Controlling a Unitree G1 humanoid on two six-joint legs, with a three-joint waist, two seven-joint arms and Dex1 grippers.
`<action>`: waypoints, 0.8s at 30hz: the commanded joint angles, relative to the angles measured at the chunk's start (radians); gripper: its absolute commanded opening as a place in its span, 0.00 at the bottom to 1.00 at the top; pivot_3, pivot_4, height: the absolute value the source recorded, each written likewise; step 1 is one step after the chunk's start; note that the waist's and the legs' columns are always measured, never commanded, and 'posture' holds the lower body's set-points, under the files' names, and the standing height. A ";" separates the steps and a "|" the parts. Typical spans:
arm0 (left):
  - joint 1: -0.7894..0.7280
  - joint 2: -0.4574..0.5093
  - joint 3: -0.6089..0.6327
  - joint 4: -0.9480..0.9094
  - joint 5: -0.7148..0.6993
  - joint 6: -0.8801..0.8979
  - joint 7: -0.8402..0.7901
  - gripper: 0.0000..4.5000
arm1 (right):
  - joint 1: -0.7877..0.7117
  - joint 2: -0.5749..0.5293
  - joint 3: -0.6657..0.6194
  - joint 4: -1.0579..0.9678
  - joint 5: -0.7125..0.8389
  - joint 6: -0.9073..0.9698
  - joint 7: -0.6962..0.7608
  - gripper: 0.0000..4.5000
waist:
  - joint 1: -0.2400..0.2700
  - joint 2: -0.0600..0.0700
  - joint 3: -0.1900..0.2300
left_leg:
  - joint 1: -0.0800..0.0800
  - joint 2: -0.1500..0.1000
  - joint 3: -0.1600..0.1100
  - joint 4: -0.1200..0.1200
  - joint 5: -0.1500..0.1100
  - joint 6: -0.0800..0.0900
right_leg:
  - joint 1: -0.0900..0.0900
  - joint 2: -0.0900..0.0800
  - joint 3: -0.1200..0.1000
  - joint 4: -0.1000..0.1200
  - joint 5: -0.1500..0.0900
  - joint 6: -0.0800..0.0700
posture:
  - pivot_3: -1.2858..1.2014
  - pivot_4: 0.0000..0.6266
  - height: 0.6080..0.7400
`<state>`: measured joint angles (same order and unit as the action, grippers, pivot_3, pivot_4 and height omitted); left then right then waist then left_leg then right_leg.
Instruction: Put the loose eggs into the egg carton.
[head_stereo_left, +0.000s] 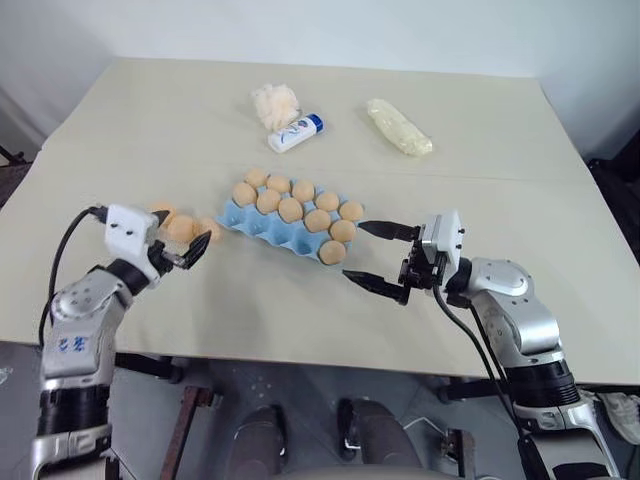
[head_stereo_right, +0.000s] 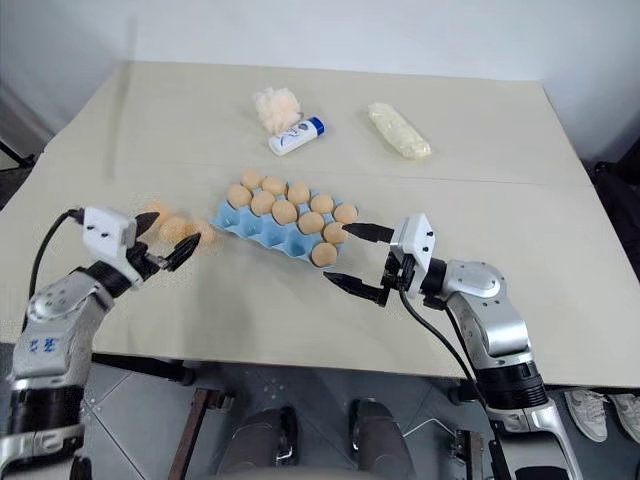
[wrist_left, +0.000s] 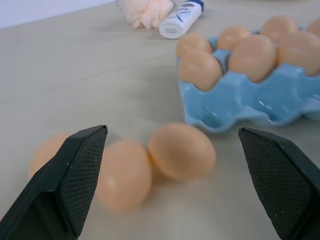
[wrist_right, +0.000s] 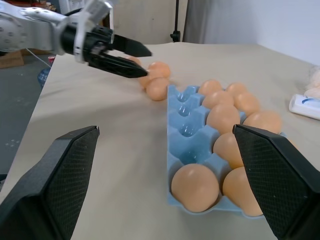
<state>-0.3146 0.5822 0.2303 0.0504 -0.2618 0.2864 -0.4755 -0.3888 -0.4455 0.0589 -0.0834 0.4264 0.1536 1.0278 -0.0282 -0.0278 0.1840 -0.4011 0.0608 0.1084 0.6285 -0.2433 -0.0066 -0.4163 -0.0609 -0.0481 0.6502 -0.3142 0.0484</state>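
Observation:
Three loose eggs (head_stereo_left: 181, 228) lie in a tight row on the table just left of the egg carton (head_stereo_left: 262, 229), a light blue tray. Its far cups hold several eggs and its near-left cups are bare. My left gripper (head_stereo_left: 183, 236) hovers level at the loose eggs, open, with its fingers spread around them; the left wrist view shows the loose eggs (wrist_left: 180, 150) lying between and just beyond the fingertips. My right gripper (head_stereo_left: 355, 252) is open and holds nothing, pointing left at the carton's right end. In the right wrist view the egg carton (wrist_right: 187, 135) lies close ahead.
At the back of the table stand a white-and-blue bottle (head_stereo_left: 296, 132), a pale fluffy tuft (head_stereo_left: 275, 103) and a pale lumpy bag (head_stereo_left: 399, 127). The table's front edge runs just below both grippers.

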 joint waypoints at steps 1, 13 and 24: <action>-0.071 0.015 -0.054 0.068 0.039 -0.002 -0.039 0.99 | -0.012 0.006 -0.006 -0.028 0.001 -0.020 -0.010 1.00 | 0.001 0.000 0.000 | 0.000 0.000 0.000 0.000 0.000 -0.001 | 0.000 0.000 0.000 0.000 0.000 0.000 | 0.52 0.24 1.00; -0.209 0.122 -0.161 0.248 0.039 0.119 -0.316 0.99 | -0.003 0.016 -0.006 -0.029 -0.004 -0.035 -0.028 1.00 | 0.001 0.000 0.000 | -0.001 0.001 0.001 0.002 0.000 0.000 | 0.000 0.001 0.000 0.000 0.000 0.000 | 0.52 0.24 1.00; -0.280 0.134 -0.209 0.345 0.095 0.120 -0.353 0.99 | -0.008 0.025 -0.003 -0.020 -0.011 -0.050 -0.036 1.00 | 0.001 0.000 0.000 | -0.002 0.001 0.001 0.002 0.000 0.000 | -0.001 0.001 0.000 0.002 0.000 0.000 | 0.52 0.24 1.00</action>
<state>-0.5738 0.7077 0.0181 0.3913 -0.1825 0.4249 -0.8381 -0.3856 -0.4219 0.0664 -0.0811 0.4097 0.1271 0.9976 -0.0271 -0.0278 0.1840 -0.4028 0.0613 0.1095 0.6312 -0.2434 -0.0068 -0.4178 -0.0601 -0.0484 0.6519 -0.3142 0.0485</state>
